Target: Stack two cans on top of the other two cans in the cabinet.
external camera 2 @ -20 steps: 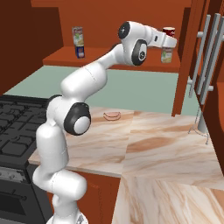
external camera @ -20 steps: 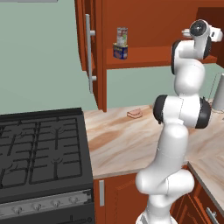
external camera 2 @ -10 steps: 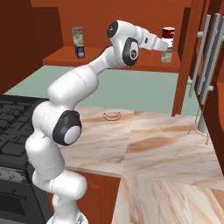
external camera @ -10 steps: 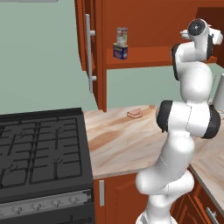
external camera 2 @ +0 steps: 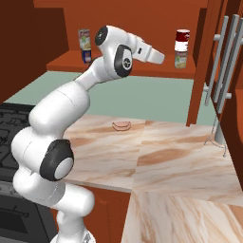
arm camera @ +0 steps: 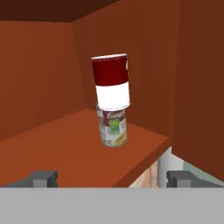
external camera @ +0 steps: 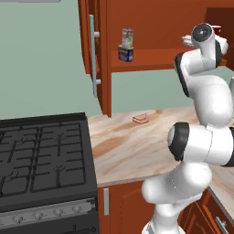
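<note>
The small red can (arm camera: 111, 83) with its white lower band stands upright on the silver green-and-white can (arm camera: 113, 127) on the cabinet shelf (arm camera: 61, 142). My gripper (arm camera: 112, 178) is open and empty, a short way back from that stack. From the right base, the gripper (external camera 2: 161, 58) hangs left of the red can (external camera 2: 182, 36) and the silver can (external camera 2: 180, 58). At the shelf's (external camera 2: 142, 71) left end, the slim silver can (external camera 2: 84, 39) rests on the squat blue can (external camera 2: 86, 57). That stack also shows as slim can (external camera: 127, 37) on blue can (external camera: 125, 53).
An open cabinet door with a silver bar handle (external camera: 93, 55) hangs left of the shelf; another door with bar handles (external camera 2: 220, 61) stands at the right. Below lie the marble counter (external camera: 137, 146), a small pink item (external camera 2: 122, 125) and the black stove (external camera: 41, 155).
My gripper has let go of the red can and drawn back to the left; the red can stays on top of the silver can.
</note>
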Available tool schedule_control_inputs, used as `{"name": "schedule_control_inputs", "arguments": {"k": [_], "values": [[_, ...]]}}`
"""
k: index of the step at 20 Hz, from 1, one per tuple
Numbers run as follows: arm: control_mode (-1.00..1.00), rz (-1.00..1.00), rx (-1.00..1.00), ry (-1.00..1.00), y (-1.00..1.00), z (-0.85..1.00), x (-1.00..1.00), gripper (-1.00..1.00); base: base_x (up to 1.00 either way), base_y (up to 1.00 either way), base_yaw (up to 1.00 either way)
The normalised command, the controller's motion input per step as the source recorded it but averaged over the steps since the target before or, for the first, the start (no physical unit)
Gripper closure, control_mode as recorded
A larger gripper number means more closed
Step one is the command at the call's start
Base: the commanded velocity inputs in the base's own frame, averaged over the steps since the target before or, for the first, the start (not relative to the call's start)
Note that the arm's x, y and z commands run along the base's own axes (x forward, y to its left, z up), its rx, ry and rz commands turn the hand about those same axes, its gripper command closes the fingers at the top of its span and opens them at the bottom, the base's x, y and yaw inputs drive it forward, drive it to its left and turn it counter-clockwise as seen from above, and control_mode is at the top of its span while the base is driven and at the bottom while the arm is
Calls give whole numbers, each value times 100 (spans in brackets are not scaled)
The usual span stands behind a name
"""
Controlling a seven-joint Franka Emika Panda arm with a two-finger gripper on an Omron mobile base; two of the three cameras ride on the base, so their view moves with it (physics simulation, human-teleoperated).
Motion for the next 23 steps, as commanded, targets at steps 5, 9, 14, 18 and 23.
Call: {"name": "schedule_control_inputs", "arguments": {"k": [5, 9, 14, 18, 23], "values": [[-100, 13, 17, 5, 38, -2, -62, -100, 0, 0, 0], [-100, 14, 10, 2, 37, -13, -70, -100, 0, 0, 0], [-100, 19, 1, 0, 46, -22, -74, -100, 0, 0, 0], [-100, 22, 0, 0, 49, -29, -65, -100, 0, 0, 0], [-100, 19, 0, 5, 44, -30, -60, -100, 0, 0, 0]]}}
